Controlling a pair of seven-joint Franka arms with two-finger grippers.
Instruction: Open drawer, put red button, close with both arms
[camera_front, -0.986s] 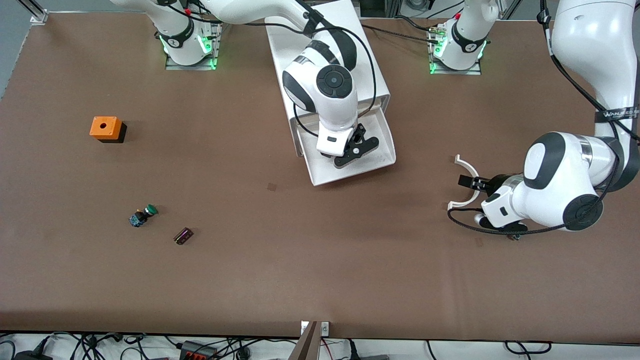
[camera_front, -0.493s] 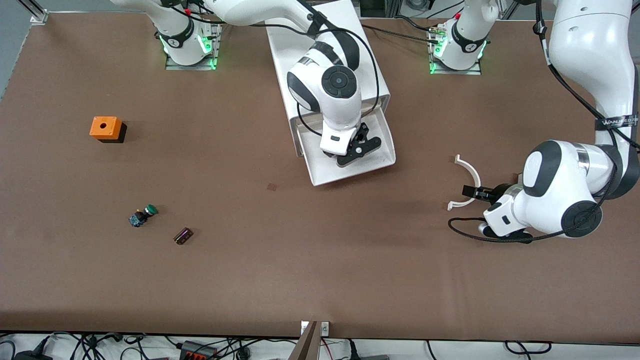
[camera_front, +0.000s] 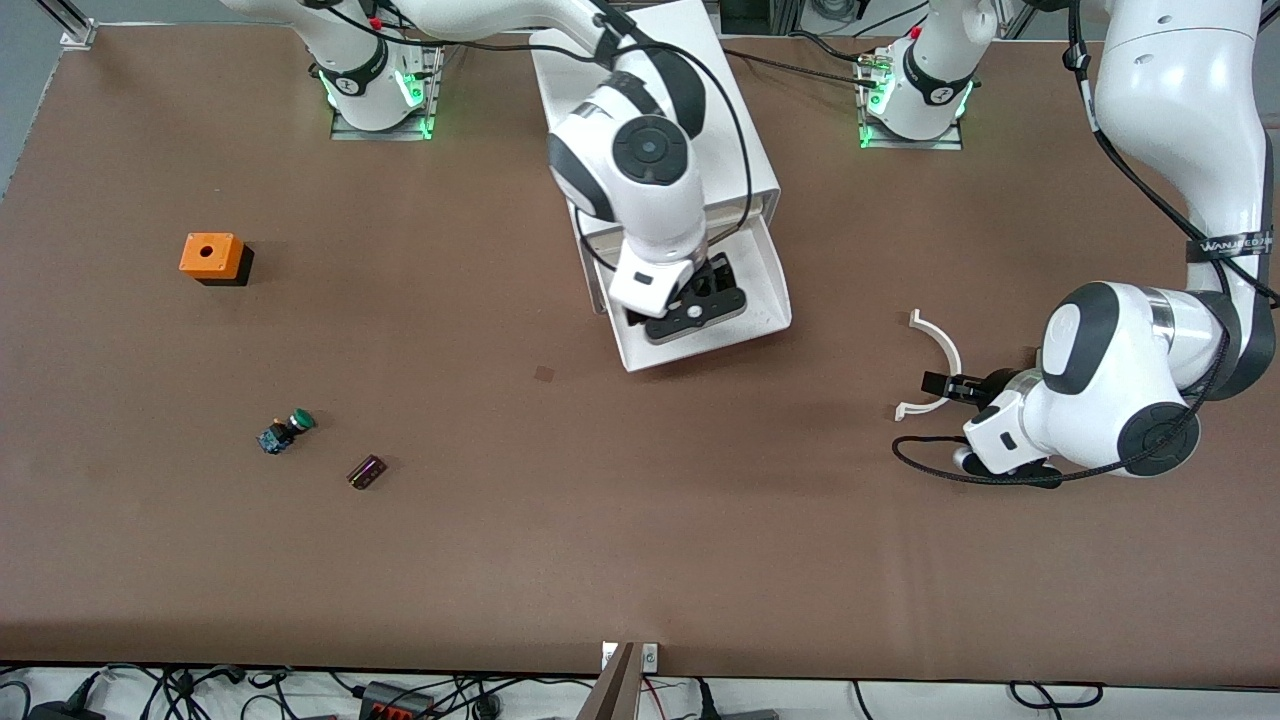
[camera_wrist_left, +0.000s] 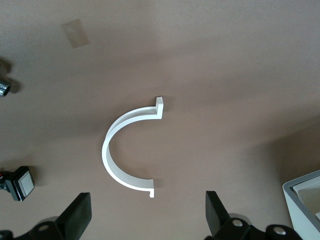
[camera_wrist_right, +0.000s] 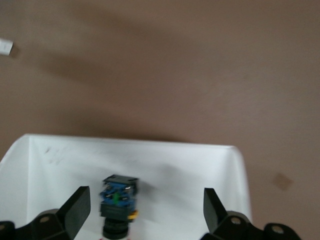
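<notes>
The red button (camera_wrist_right: 119, 200) lies on the floor of the open white drawer (camera_front: 765, 290), its black and blue body toward the wrist camera and its cap at the frame's edge. In the front view my right hand hides it. My right gripper (camera_front: 697, 305) is open over the drawer, and in the right wrist view (camera_wrist_right: 145, 210) its fingers stand on either side of the button without touching it. My left gripper (camera_front: 945, 385) is open and empty, high over the table toward the left arm's end, as the left wrist view (camera_wrist_left: 148, 215) also shows.
The drawer juts from a white cabinet (camera_front: 700, 60) between the bases. A white curved piece (camera_front: 945, 345) lies by my left gripper. A green-capped switch (camera_front: 285, 432), a small dark block (camera_front: 366, 472) and an orange box (camera_front: 210, 256) sit toward the right arm's end.
My right gripper has turned and shifted over the drawer toward the right arm's end. My left gripper has drawn back a little from the white curved piece.
</notes>
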